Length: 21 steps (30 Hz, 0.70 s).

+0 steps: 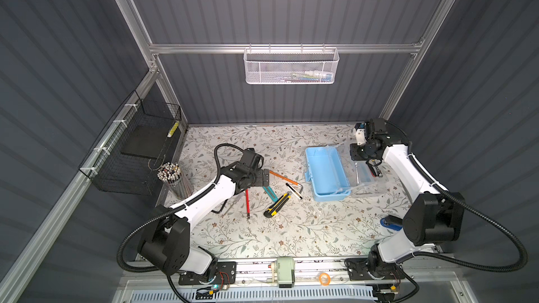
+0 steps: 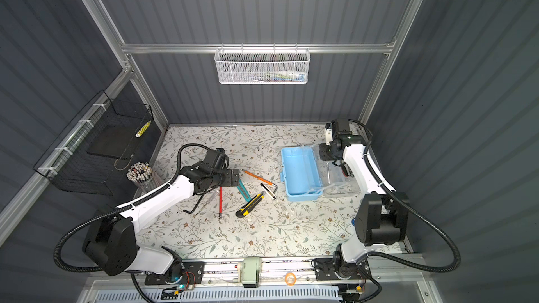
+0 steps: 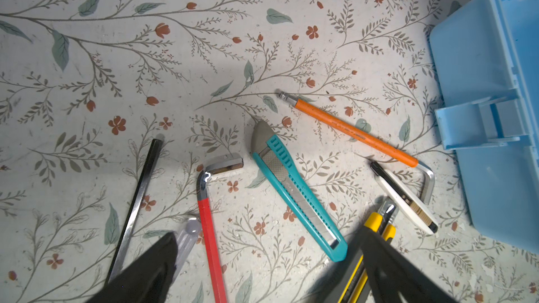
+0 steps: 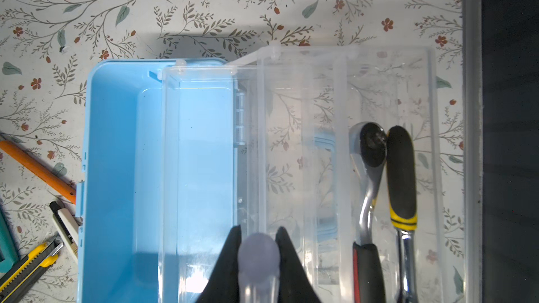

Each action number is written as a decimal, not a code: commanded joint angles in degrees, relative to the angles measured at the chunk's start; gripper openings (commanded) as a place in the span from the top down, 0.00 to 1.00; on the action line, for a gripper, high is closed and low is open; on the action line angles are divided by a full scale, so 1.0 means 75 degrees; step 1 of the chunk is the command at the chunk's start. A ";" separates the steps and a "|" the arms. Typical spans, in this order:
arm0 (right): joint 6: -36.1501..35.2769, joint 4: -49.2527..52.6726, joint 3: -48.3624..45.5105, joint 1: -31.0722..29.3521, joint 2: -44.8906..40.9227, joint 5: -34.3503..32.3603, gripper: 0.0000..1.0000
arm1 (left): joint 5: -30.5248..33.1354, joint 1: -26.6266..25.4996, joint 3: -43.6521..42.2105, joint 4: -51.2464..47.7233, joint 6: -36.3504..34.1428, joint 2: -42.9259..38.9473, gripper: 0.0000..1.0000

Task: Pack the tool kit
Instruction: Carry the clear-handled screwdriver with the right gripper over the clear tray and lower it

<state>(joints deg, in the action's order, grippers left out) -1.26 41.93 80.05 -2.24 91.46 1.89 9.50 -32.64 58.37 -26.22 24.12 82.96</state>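
— Top views, starting far left?
— Black wire basket (image 1: 131,153) hung on the side wall. Just right of it, clear cup of pencils (image 1: 173,179) standing on the floral-patterned counter (image 1: 291,234).
— Moving right?
— Next, left tool (image 1: 267,177) low over the scattered hand tools, jaws spread wide, gripping nothing. Same in the left wrist view: black fingers (image 3: 145,272) well apart.
— And lying beneath?
— Flat on the counter, outside the box: long black hex key (image 3: 134,208), red-handled hex key (image 3: 208,228), teal utility knife (image 3: 297,196), yellow-and-black utility knife (image 3: 374,222), slim white-and-black knife (image 3: 402,199). Orange-handled hex key (image 3: 355,133) angled behind them, bent end just beside the white knife.
— Higher up?
— White mesh basket (image 1: 291,68) hooked on the rear rail.
— Further right?
— Light-blue rectangular plastic box (image 1: 326,170) right of centre, open, close beside the knives. Clear plastic lid (image 4: 306,97) folded out flat on its right. Resting on that clear plastic, side by side: silver ratchet with black-and-red grip (image 4: 369,176) and black-handled ratchet with yellow band (image 4: 402,170).
— Far right?
— Finally, right tool (image 4: 259,230) above the box's right edge, jaws nearly closed, pinching a translucent round-ended piece (image 4: 259,253). Cannot tell what that piece belongs to.
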 commanded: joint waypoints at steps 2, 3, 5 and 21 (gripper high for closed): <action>-0.0098 0.0452 0.0517 0.0104 0.0125 0.0230 0.95 | 0.0091 0.0028 -0.0149 -0.0265 -0.0161 -0.0118 0.00; -0.0059 0.0449 0.0578 0.0111 0.0081 0.0378 0.95 | 0.0091 0.0040 -0.0156 -0.0259 -0.0159 -0.0121 0.00; -0.0014 0.0498 0.0758 0.0123 0.0008 0.0627 0.95 | 0.0076 0.0040 -0.0171 -0.0248 -0.0168 -0.0110 0.00; -0.0480 0.0685 0.1074 0.0287 0.0634 -0.0189 0.95 | 0.0065 0.0063 -0.0302 -0.0216 -0.0146 -0.0080 0.00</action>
<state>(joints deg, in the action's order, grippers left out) -3.77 46.68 89.23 -0.34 95.26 2.00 9.47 -32.53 57.04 -26.83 23.94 82.96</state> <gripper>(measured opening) 0.186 0.997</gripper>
